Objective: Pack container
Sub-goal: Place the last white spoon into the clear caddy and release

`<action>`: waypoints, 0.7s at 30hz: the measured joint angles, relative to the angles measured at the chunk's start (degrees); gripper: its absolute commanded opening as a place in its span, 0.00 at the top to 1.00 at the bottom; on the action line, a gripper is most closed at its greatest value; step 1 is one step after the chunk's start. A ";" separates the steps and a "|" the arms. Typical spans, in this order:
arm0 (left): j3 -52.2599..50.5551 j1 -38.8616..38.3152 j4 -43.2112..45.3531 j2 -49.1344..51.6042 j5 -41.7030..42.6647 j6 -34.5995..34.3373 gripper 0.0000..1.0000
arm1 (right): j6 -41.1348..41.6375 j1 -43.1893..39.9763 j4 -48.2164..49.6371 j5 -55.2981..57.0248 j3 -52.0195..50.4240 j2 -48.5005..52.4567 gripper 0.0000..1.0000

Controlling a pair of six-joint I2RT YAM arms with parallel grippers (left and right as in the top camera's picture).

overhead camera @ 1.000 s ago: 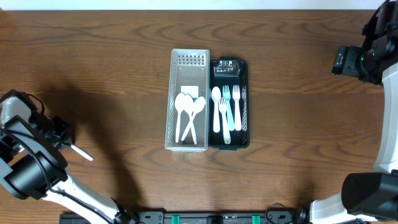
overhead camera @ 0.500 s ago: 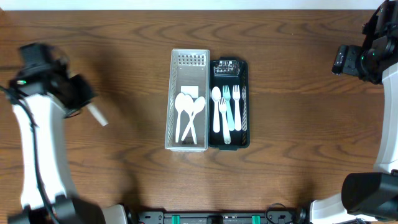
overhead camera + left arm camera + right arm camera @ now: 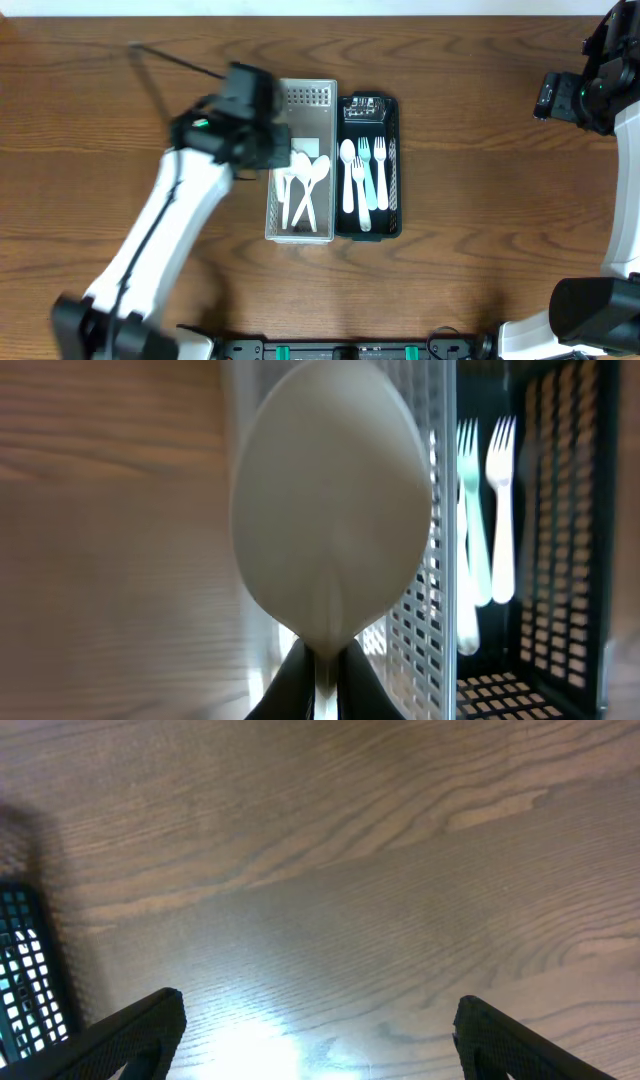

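From the overhead view the left arm [image 3: 165, 225] reached across the bench [image 3: 460, 280] to the left rim of the clear tray [image 3: 303, 92]; its dark head covered the grip itself, so that view could not show how the fingers stood; the left wrist view did, for there the left end effector [image 3: 320, 665] was clamped on the thin neck of a white spoon [image 3: 330, 510], the dark fingers [image 3: 285, 685] pressed to either side of it. The bowl of that spoon filled the middle of the wrist view, bare wood to its left and the perforated wall of the clear tray to its right; whether the spoon touched the tray could not be told.

Only the overhead view showed the whole layout: the clear tray and the black tray [image 3: 372, 104] stood side by side, touching along their long walls; three white spoons [image 3: 308, 178] lay inside the clear tray; a spoon and several forks [image 3: 372, 172], white and pale teal, lay lengthwise in the black tray. The left wrist view caught those forks past the edge of the clear wall, with the black mesh beyond them.

The right arm [image 3: 590, 92] sat at the far right edge, well apart from both trays; the right wrist view showed the right end effector [image 3: 320, 1040] with its fingers spread wide and nothing between them, over bare wood, a corner of black mesh at the left edge.
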 measured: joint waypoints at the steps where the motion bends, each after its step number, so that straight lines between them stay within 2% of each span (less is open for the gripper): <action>1: 0.00 -1.42 0.07 2.89 -0.02 -0.02 0.94 | 0.00 0.00 0.02 0.00 0.00 0.00 0.11; 7: 0.00 -4.35 0.44 12.41 0.00 -0.13 0.88 | 0.00 0.00 -0.02 0.00 0.00 0.00 0.11; 8: -0.02 -4.39 0.39 13.35 -0.02 -0.04 0.84 | 0.00 0.00 -0.02 0.00 0.00 0.00 0.11; 11: -0.02 -4.28 -0.94 14.08 -0.76 1.44 0.62 | 0.00 0.00 0.00 0.00 0.00 0.00 0.11; 13: 0.07 -4.11 -2.27 13.05 -2.78 2.84 0.38 | 0.00 0.00 -0.02 0.00 0.00 0.00 0.11; 15: 0.76 -4.02 -2.78 11.15 -5.77 4.28 0.21 | 0.00 0.00 0.00 -0.02 0.00 0.00 0.11; 19: 2.99 -3.56 -0.61 4.39 -10.86 6.86 0.11 | 0.00 0.00 0.02 0.00 0.00 0.00 0.11; 21: 4.09 -2.78 0.42 0.02 -12.33 8.15 0.01 | 0.00 0.00 0.02 -0.02 0.00 0.00 0.11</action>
